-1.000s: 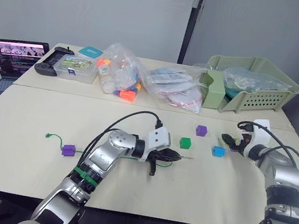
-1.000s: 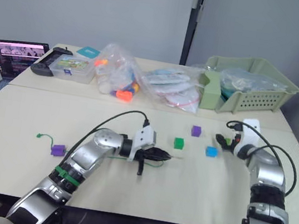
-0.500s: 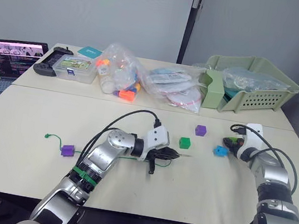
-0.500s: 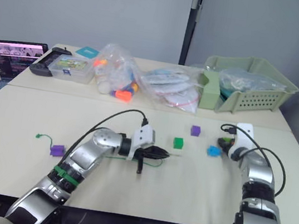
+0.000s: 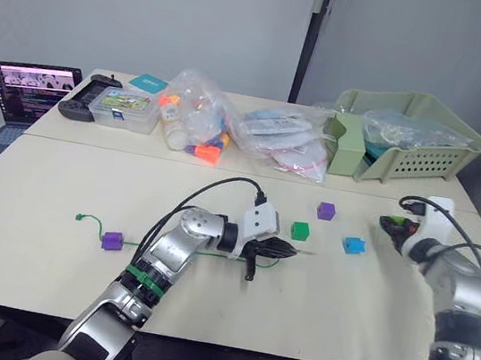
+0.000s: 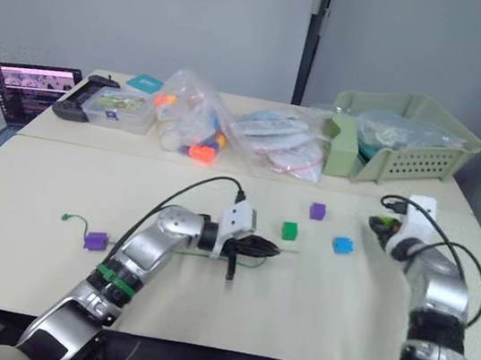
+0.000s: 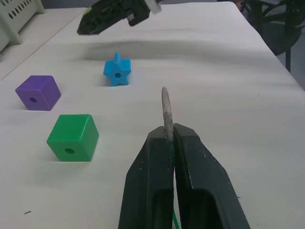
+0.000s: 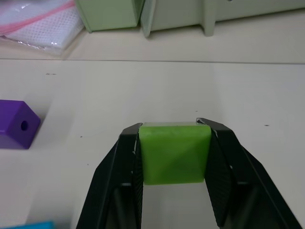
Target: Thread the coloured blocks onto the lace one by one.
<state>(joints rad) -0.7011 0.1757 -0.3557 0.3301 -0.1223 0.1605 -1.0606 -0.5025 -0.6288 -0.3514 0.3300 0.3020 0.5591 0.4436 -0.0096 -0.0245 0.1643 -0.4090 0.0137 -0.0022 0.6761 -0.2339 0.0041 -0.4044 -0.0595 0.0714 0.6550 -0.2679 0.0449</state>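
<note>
Your left gripper [image 7: 168, 138] has its jaws closed on the thin green lace [image 5: 211, 254] just behind the stiff grey pointed tip [image 7: 166, 109], low over the middle of the pale bench [image 5: 59, 180]. Your right gripper [image 8: 173, 143] at the far right holds the small lime green plastic cube [image 8: 174, 151] by two flat faces. One purple cube [image 5: 111, 240] already sits on the lace at the left. The cube looks light, hard and slick; keep the hole faces clear. The lace is limp, so guide only its rigid tip.
</note>
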